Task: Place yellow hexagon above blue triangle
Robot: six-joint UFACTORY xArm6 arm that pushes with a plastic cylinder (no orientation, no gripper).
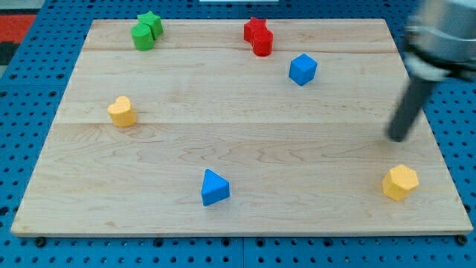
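There is no pincer on this arm, so nothing opens, closes or grips; the arm ends in a straight dark rod, and my tip (399, 138) is its lower end. The rod is blurred, with a grey rounded housing above it at the view's top right. My tip sits over the board near the view's right edge, just above the yellow hexagon (400, 182) in the view and apart from it. It touches no block.

The yellow hexagon lies near the board's bottom right corner, a chunky six-sided block with a flat top and matte faces. The blue triangle (214, 187) lies well apart from it, towards the view's left, near the bottom middle of the board; it is a wedge with a pointed upper end.

The board (238, 141) is pale wood with a fine lengthwise grain and faint seams between its planks. It rests on a blue perforated surface (44, 30) dotted with regular holes.

Other blocks sit farther up. A blue cube (303, 69) stands tilted on the upper right part of the board. Two red blocks (259, 36) touch each other at the top, right of centre; the upper one looks star-shaped and the other's shape is hard to make out. Two green blocks (146, 31) touch each other at the top left, one star-like, the other rounded. A second yellow block (121, 112), with rounded lobes, sits alone at the left.
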